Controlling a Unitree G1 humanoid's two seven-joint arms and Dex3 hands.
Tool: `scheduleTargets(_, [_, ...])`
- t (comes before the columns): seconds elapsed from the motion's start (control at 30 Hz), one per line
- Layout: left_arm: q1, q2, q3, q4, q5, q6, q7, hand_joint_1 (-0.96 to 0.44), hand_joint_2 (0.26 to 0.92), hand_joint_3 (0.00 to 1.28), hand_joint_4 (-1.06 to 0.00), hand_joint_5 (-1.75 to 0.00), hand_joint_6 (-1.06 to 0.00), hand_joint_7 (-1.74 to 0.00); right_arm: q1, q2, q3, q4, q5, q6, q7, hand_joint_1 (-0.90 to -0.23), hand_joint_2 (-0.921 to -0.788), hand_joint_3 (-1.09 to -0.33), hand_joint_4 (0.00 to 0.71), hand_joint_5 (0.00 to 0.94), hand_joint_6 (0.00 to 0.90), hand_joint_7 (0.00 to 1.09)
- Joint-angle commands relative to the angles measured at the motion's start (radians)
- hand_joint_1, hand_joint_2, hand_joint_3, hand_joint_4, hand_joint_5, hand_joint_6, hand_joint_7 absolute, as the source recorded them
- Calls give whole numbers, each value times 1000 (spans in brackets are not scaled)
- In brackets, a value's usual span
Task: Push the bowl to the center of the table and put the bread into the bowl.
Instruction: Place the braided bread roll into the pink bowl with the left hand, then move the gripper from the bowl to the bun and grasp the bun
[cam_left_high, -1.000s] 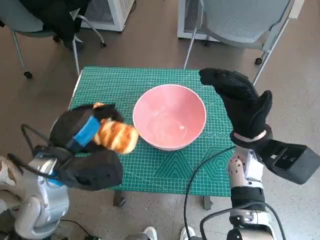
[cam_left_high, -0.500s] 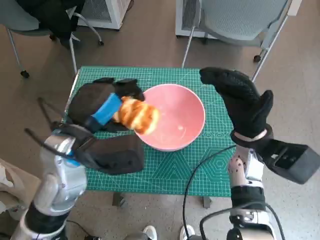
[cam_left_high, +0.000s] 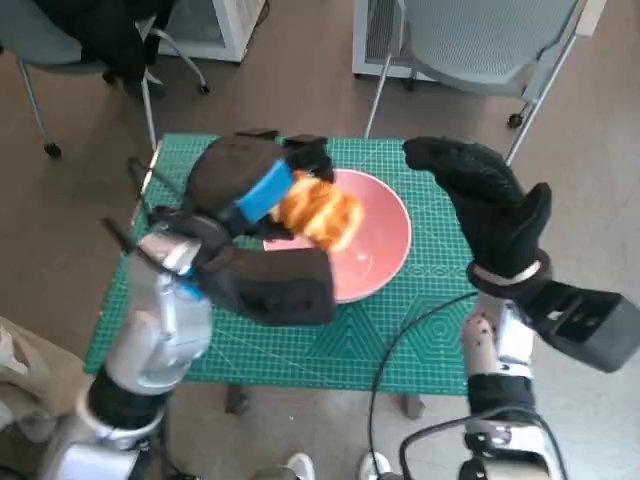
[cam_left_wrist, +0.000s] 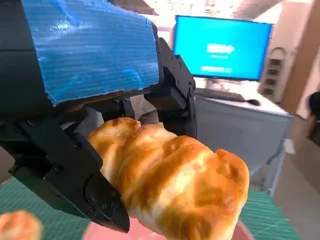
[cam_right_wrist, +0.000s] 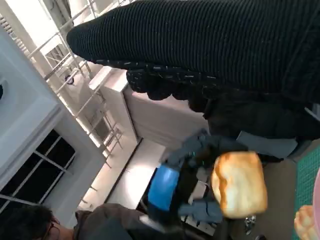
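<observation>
Glossy pink bowl (cam_left_high: 385, 245), shiny golden-crusted bread (cam_left_high: 318, 212), knitted right hand (cam_left_high: 490, 205)

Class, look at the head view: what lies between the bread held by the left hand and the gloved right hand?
Only the pink bowl, its far-right rim and inner wall, and a strip of the green mat lie between the bread in the left hand and the right hand.

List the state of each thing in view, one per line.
bread: held in the air over the bowl, not yet released.
bowl: upright on the mat, nothing visibly in it.
left hand: grips the bread above the bowl.
right hand: raised beside the bowl, fingers curled, holding nothing.
green mat: lies flat on the table under the bowl.
</observation>
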Motion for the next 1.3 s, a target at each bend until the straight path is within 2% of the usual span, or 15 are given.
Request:
scheduleTargets(0.03, [-91,-42,-23,164,-13,-45,43,2,901,50,-753,-1184,-691,-1025,33,-9,-7,-5,5,10,8,-687,-921,-824,64,2,-1,267])
scheduleTargets(0.27, [-160,-103,-33,356,-29,-101,126,2,910,66,-713,-1243,-659,-1041,44,-14,-10,-17,5,9,6,-687,-921,-822,66,3,-1,269])
scheduleTargets(0.33, [-164,-113,-35,381,-38,-105,129,2,916,113,-648,-1314,-595,-1102,47,-15,-11,-21,4,9,6,-687,-921,-822,66,3,-1,270])
scheduleTargets(0.37, [-164,-116,-38,389,-41,-105,126,21,908,120,-571,-1200,-539,-1036,49,-16,-11,-23,4,9,6,-688,-921,-822,66,3,-1,270])
scheduleTargets(0.43, [-170,-118,-47,411,-46,-98,104,61,862,150,-397,-686,-406,-702,52,-17,-12,-28,2,9,4,-691,-921,-821,67,3,-1,271])
scheduleTargets(0.47, [-175,-117,-50,424,-52,-98,90,64,850,158,-374,-564,-387,-619,53,-18,-12,-30,1,9,3,-692,-921,-821,67,3,-1,271])
scheduleTargets(0.5, [-178,-117,-52,434,-56,-99,80,48,821,163,-305,-369,-328,-481,54,-18,-12,-32,1,9,2,-692,-921,-820,67,3,-1,271])
scheduleTargets(0.53, [-180,-114,-52,437,-62,-97,63,38,801,167,-264,-238,-304,-368,55,-19,-13,-32,-1,8,0,-693,-921,-820,67,3,-1,271])
scheduleTargets(0.63, [-177,-106,-52,428,-70,-86,25,-84,763,156,-156,-79,-247,-197,57,-20,-15,-33,-3,7,-2,-692,-921,-819,68,3,-1,272])
scheduleTargets(0.83, [-157,-99,-44,394,-82,-70,3,-212,763,97,-52,-8,-215,-82,57,-19,-14,-33,-9,6,-10,-694,-921,-817,68,3,-1,273])
scheduleTargets(1.1, [-134,-74,-51,377,-62,-79,27,-311,773,60,-22,0,-209,-53,53,-13,-10,-25,-16,0,-18,-695,-921,-816,67,2,-1,272])
scheduleTargets(1.3, [-89,-32,-28,297,-67,-68,13,-354,783,45,-7,0,-209,-46,48,-7,-5,-17,-24,-6,-27,-692,-921,-817,67,2,-1,271])
